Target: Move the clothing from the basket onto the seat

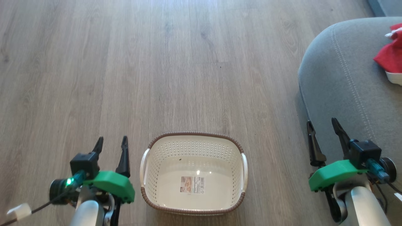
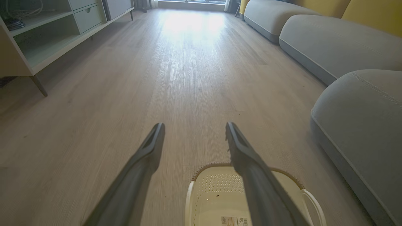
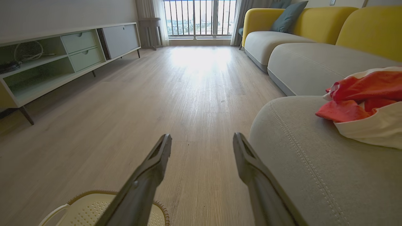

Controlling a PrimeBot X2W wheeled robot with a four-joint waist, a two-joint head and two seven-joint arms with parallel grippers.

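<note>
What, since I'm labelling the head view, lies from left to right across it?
Open left gripper → cream-white perforated plastic basket with brown braided rim → open right gripper → bright-red fabric clothing with white trim, lying on the grey upholstered seat.

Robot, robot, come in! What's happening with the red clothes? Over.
Left claw and right claw open, empty. Basket empty; red clothing on grey seat. Nothing in the way.

Sunlight glared on the wood-plank floor [image 3: 194,94] below a barred window [image 3: 201,18], between a low cabinet [image 3: 62,56] and a yellow-backed sofa [image 3: 314,22]; curtains [image 3: 149,12], perhaps, flanked it.
</note>
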